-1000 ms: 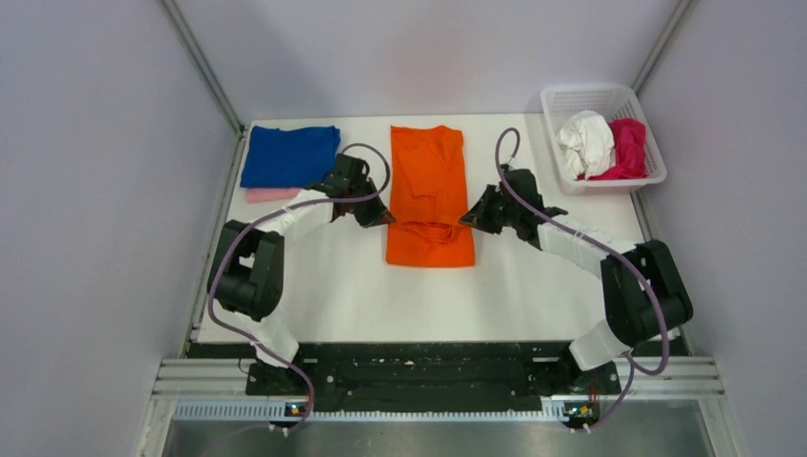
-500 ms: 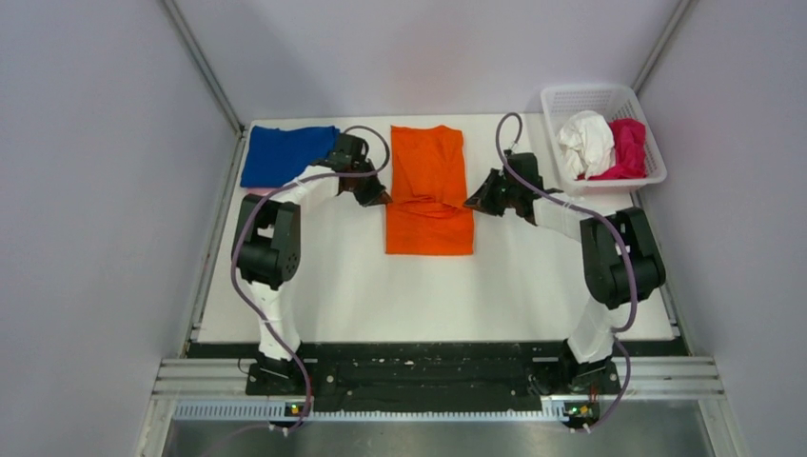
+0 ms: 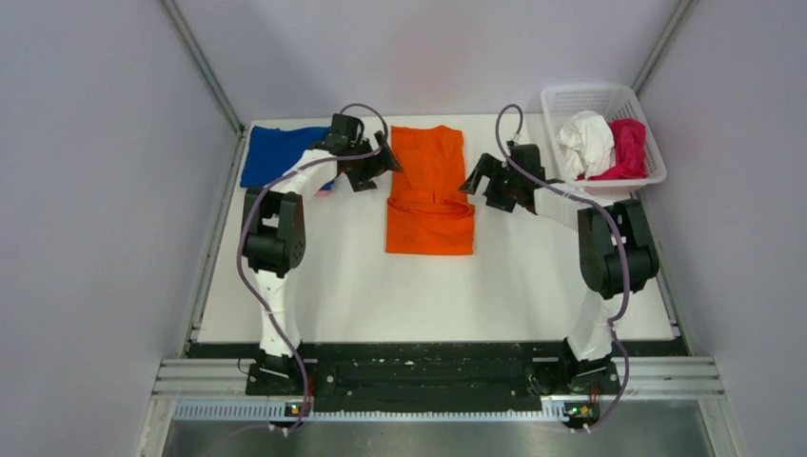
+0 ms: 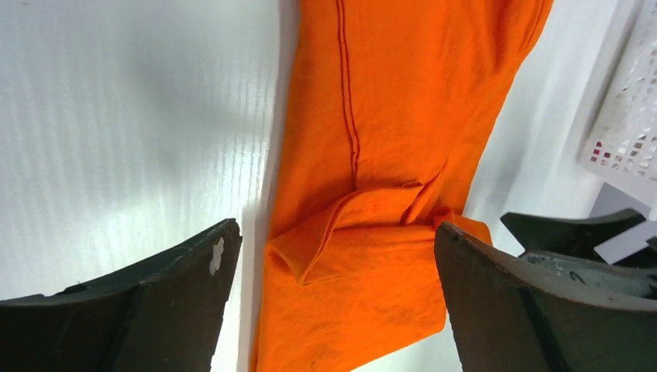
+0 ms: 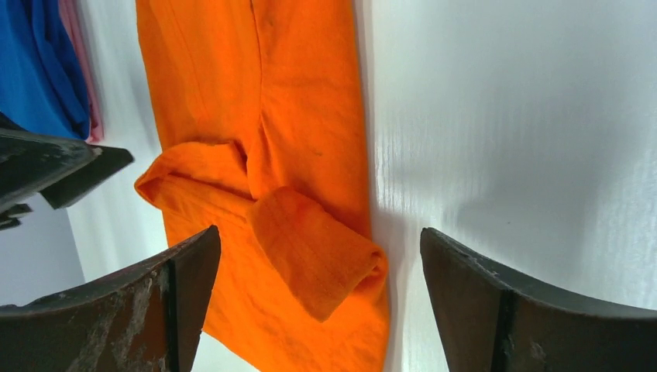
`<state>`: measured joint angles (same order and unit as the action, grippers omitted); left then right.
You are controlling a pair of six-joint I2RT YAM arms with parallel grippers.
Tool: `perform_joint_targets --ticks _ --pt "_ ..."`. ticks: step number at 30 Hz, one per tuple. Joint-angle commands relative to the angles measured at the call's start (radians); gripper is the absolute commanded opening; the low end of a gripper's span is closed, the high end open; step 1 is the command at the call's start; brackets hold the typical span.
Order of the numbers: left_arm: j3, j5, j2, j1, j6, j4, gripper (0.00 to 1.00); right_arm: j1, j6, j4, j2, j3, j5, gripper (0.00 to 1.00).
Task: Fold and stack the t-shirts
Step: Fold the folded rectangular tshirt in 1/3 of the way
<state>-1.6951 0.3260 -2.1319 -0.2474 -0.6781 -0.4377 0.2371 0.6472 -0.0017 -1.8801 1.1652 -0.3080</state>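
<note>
An orange t-shirt (image 3: 430,190) lies long in the middle of the table, its near part folded back over itself. The folded edge curls loosely at both corners (image 4: 341,240) (image 5: 310,248). My left gripper (image 3: 381,164) (image 4: 337,231) hovers open at the shirt's left edge and holds nothing. Across from it, my right gripper (image 3: 473,181) (image 5: 319,236) is open at the right edge, also empty. A folded blue t-shirt (image 3: 276,152) (image 5: 39,62) lies on a pink one (image 5: 77,70) at the far left. White (image 3: 585,143) and magenta (image 3: 626,148) t-shirts sit crumpled in the basket.
The white lattice basket (image 3: 602,95) (image 4: 627,116) stands at the far right corner, close to the right arm. Grey walls close in the table on the left, right and back. Bare white table (image 3: 428,295) spreads between the orange shirt and the arm bases.
Both grippers, shut a second ago on the shirt's near part, carried it toward the far side, folding it over. They have now opened and let go.
</note>
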Motion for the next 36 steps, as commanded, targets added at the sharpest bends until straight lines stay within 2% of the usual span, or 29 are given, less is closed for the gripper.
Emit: perform_joint_targets --ticks 1,5,9,12,17,21,28,33,36 --pt "0.015 -0.020 0.111 0.015 0.027 -0.022 0.99 0.025 -0.105 -0.046 0.181 -0.054 0.074 0.99" --pt "0.290 -0.039 0.308 0.013 0.010 0.063 0.99 0.153 -0.157 -0.049 0.277 -0.147 0.119 0.99" --pt "0.586 -0.004 0.491 -0.015 -0.046 0.188 0.99 0.284 -0.181 -0.044 0.262 -0.158 0.152 0.99" --pt "0.684 0.043 0.547 -0.026 -0.068 0.215 0.99 0.330 -0.190 -0.010 0.190 -0.118 0.161 0.99" --pt "0.819 0.006 0.640 -0.048 -0.076 0.231 0.99 0.385 -0.251 0.041 0.031 0.006 0.155 0.99" --pt "0.878 0.020 0.638 -0.068 -0.082 0.266 0.99 0.396 -0.267 0.106 -0.037 0.058 0.235 0.99" --pt "0.910 -0.016 0.635 -0.087 -0.075 0.256 0.99 0.393 -0.314 0.098 -0.128 0.161 0.364 0.99" --pt "0.899 -0.039 0.632 -0.087 -0.066 0.232 0.99 0.356 -0.338 0.116 -0.205 0.248 0.387 0.99" --pt "0.902 -0.048 0.634 -0.087 -0.062 0.227 0.99 0.312 -0.364 0.105 -0.259 0.354 0.377 0.99"
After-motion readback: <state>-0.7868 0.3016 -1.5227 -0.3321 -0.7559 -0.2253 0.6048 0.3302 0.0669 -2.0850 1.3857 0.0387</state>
